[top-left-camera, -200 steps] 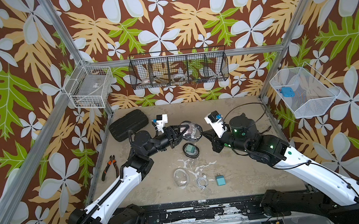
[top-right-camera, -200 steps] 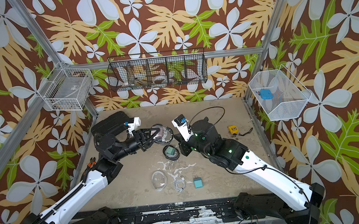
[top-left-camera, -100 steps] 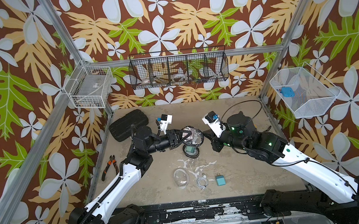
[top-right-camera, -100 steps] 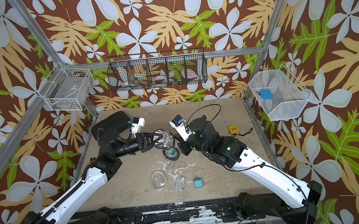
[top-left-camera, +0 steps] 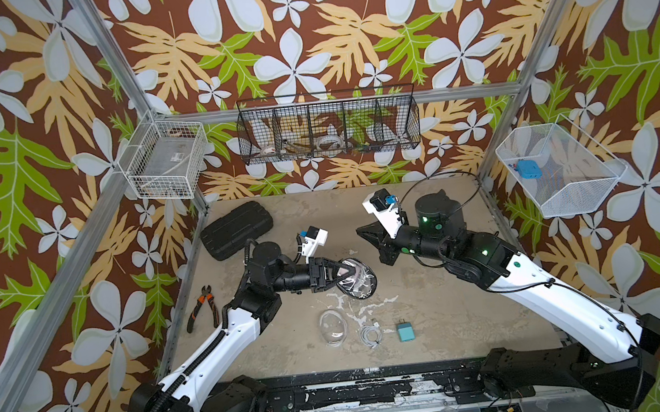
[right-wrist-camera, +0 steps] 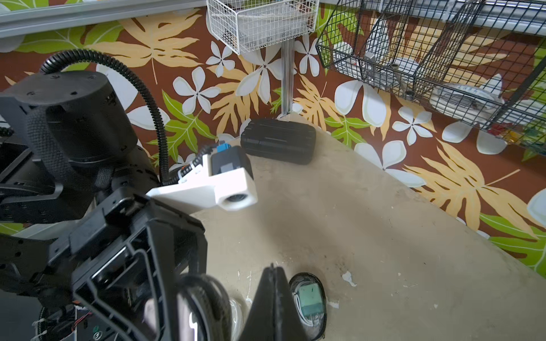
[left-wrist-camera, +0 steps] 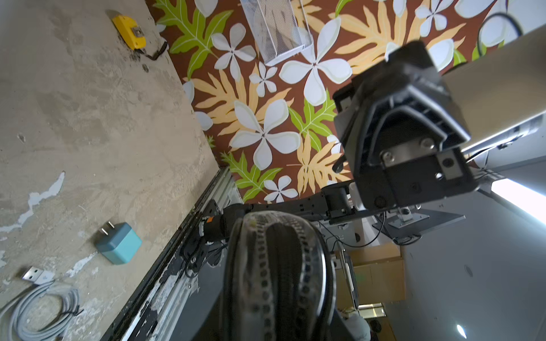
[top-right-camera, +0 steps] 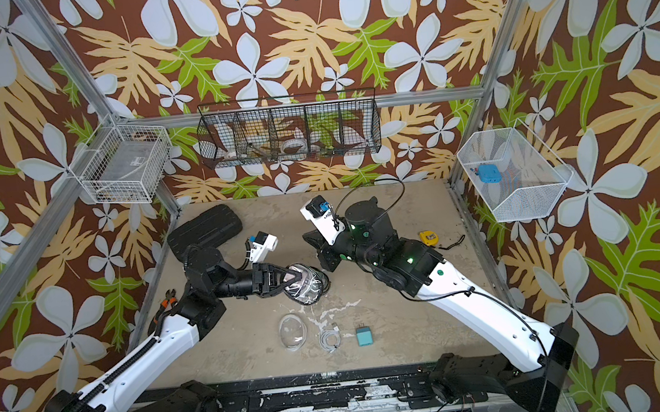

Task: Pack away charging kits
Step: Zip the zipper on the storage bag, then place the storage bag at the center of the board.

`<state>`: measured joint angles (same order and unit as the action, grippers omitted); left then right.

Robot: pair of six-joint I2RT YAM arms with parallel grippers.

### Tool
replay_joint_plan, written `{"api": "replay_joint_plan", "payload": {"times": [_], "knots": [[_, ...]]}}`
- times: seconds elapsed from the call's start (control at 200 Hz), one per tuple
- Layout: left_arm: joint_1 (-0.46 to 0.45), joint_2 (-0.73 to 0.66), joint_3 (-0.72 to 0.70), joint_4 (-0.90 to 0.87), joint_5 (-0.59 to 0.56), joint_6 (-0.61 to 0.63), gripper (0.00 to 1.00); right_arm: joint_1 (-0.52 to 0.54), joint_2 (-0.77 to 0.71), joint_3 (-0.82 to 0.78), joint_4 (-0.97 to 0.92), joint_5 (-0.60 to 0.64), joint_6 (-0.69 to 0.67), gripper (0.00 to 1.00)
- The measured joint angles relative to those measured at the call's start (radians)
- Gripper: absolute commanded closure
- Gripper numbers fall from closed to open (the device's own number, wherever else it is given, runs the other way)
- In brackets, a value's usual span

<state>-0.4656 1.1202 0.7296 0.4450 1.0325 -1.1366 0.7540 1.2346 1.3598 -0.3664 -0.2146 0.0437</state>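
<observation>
**A:** Left jaws?
**B:** Clenched on the black-rimmed pouch (top-left-camera: 359,283), held on edge over the counter (top-left-camera: 435,308). It has a soft clear skin and a toothed zip rim, and its long axis crosses the jaws.
**A:** Right jaws?
**B:** Tips pressed together, empty, near the pouch on its back-wall side, not touching. They look best placed to work the zip.
**A:** Unpacked?
**B:** Clear pouch (top-left-camera: 332,327), coiled white cable (top-left-camera: 370,333) and boxy teal plug (top-left-camera: 405,330), in a row near the front.

The worktop (top-left-camera: 436,321) is matt and rough, with flaked white patches. The teal plug (left-wrist-camera: 119,242) is smooth satin plastic with bright metal prongs. The black-rimmed pouch (top-left-camera: 359,282) has glossy clear plastic sides and a woven zip band. The hard case (top-left-camera: 236,229) is matt ribbed plastic.
</observation>
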Motion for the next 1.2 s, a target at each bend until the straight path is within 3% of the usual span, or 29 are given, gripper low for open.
{"api": "replay_joint_plan", "payload": {"times": [0.06,0.245,0.44,0.5,0.626,0.701,0.886,1.071,1.201], "knots": [[0.0,0.02,-0.018,0.109,-0.029,-0.043,1.0,-0.026,-0.025,0.011,-0.041,0.005,-0.018,0.72],[-0.002,0.165,-0.071,0.536,-0.054,-0.265,1.0,-0.127,-0.098,0.05,-0.156,0.01,0.005,0.72],[-0.039,0.308,-0.023,0.879,-0.047,-0.418,1.0,-0.18,-0.122,0.058,-0.246,-0.005,0.035,0.65],[-0.074,0.348,0.011,0.786,-0.073,-0.381,1.0,-0.224,-0.13,0.055,-0.261,0.005,0.063,0.59],[-0.165,0.427,0.216,0.402,-0.212,-0.105,1.0,-0.288,-0.147,0.005,-0.266,-0.028,0.087,0.47],[-0.204,0.512,0.29,0.293,-0.269,0.009,1.0,-0.304,-0.152,-0.019,-0.273,-0.041,0.108,0.41],[-0.27,0.798,0.466,0.063,-0.343,0.154,1.0,-0.309,-0.158,-0.075,-0.267,-0.069,0.11,0.35],[-0.311,1.007,0.625,-0.034,-0.357,0.249,1.0,-0.308,-0.166,-0.119,-0.242,-0.092,0.132,0.32],[-0.31,1.117,0.735,-0.133,-0.382,0.304,0.85,-0.308,-0.169,-0.129,-0.23,-0.09,0.132,0.31]]}}
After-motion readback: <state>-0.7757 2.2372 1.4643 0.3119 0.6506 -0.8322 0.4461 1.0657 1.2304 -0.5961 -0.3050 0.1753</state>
